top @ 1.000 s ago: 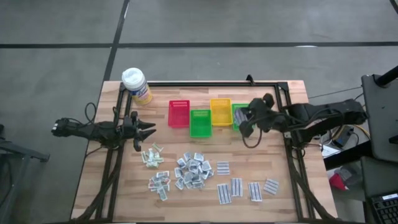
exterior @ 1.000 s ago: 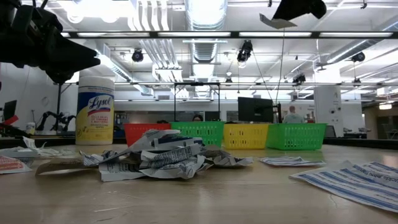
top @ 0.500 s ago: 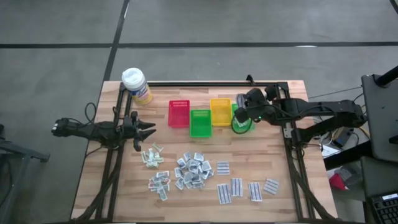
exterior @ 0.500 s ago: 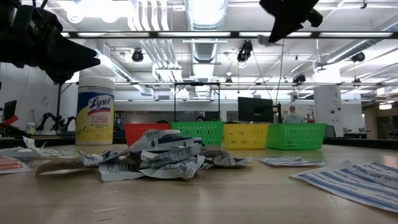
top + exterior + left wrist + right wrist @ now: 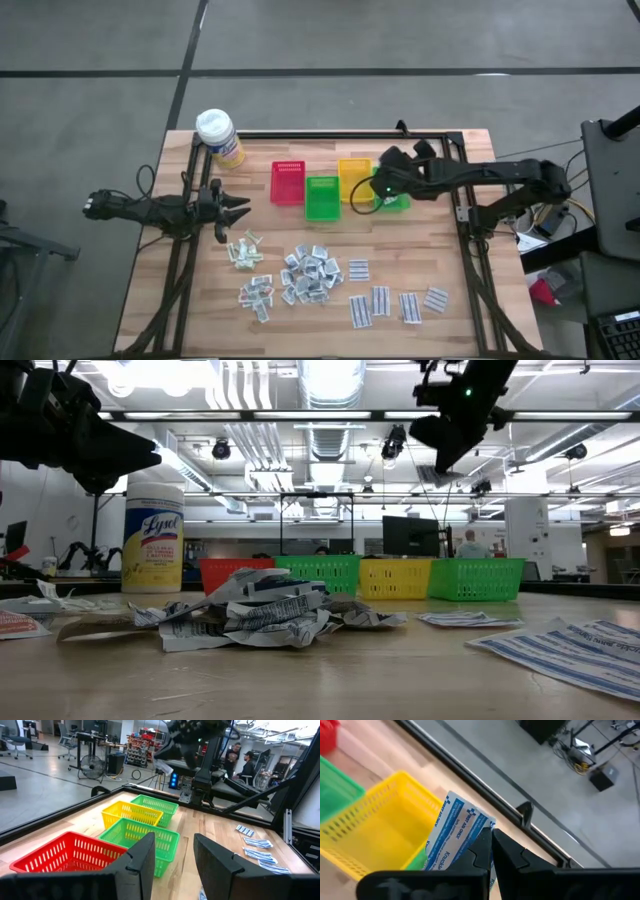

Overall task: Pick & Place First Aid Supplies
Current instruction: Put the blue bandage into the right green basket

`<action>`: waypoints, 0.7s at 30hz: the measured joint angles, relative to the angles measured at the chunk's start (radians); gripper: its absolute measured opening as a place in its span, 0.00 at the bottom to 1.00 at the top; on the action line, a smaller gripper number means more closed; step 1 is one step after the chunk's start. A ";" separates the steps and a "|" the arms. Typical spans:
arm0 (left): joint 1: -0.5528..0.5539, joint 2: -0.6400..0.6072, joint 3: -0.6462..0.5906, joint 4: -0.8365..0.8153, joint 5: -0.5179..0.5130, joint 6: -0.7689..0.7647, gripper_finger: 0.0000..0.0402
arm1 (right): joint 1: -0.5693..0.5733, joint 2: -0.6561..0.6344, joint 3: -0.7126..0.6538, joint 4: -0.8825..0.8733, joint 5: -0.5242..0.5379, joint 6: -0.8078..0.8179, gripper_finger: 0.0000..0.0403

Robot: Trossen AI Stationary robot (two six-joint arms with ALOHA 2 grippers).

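Note:
The first aid supplies lie in heaps on the near half of the table: pale greenish sachets (image 5: pixel 243 250), silvery crinkly wrappers (image 5: pixel 312 274) and white strips with blue stripes (image 5: pixel 381 300). My right gripper (image 5: pixel 377 187) hangs over the far row of bins, above where the yellow bin (image 5: pixel 354 178) meets the right green bin (image 5: pixel 394 196). It is shut on one blue-striped packet (image 5: pixel 457 830). My left gripper (image 5: pixel 236 208) waits open near the table's left edge, above the sachets, touching nothing. My right gripper (image 5: pixel 490 847) pinches the blue-striped packet by one end (image 5: pixel 479 834) between its two fingers. The fingers come from the table's right, slanting down. The packet is lifted clear and sticks out beyond the fingertips over the yellow bin's corner (image 5: pixel 422 790).
A red bin (image 5: pixel 288 182) and a second green bin (image 5: pixel 322 198) stand left of the yellow one. A yellow bottle with a white cap (image 5: pixel 220 137) stands at the far left corner. A black frame rail (image 5: pixel 330 134) runs along the far edge. Bare wood lies between bins and heaps.
My right gripper, still shut on the packet, has moved down and toward the table's far edge, to the right green bin's far end. The left arm and the heaps have kept still.

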 joint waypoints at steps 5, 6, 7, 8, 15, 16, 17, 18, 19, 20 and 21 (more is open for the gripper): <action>0.000 0.000 0.000 0.000 0.000 0.000 0.33 | -0.005 0.060 -0.001 -0.002 -0.002 0.003 0.02; 0.000 0.000 0.000 0.000 0.000 0.000 0.33 | -0.007 0.070 -0.002 -0.002 -0.002 0.008 0.02; 0.000 0.000 0.000 0.000 0.000 0.000 0.33 | -0.007 0.081 -0.004 -0.002 -0.003 0.019 0.02; 0.000 0.000 0.000 0.000 0.000 0.000 0.33 | -0.009 0.092 -0.004 -0.004 -0.003 0.034 0.02; 0.000 0.000 0.000 0.000 0.000 0.000 0.33 | -0.017 0.131 -0.054 -0.023 -0.038 0.108 0.02; 0.000 0.000 0.000 0.000 0.000 0.000 0.33 | -0.020 0.131 -0.067 -0.021 -0.046 0.129 0.02; 0.000 0.000 0.000 0.000 0.000 0.000 0.33 | -0.022 0.131 -0.084 -0.021 -0.054 0.150 0.02; 0.000 0.000 0.000 -0.001 0.000 0.000 0.33 | -0.022 0.131 -0.099 -0.022 -0.066 0.175 0.02; 0.000 0.000 0.000 -0.002 0.000 0.000 0.33 | -0.022 0.131 -0.114 -0.022 -0.071 0.196 0.02; 0.000 0.000 0.000 -0.002 0.000 0.000 0.33 | -0.022 0.131 -0.127 -0.022 -0.071 0.220 0.02; 0.000 0.000 0.000 -0.002 0.000 0.000 0.33 | -0.021 0.130 -0.138 -0.021 -0.073 0.245 0.02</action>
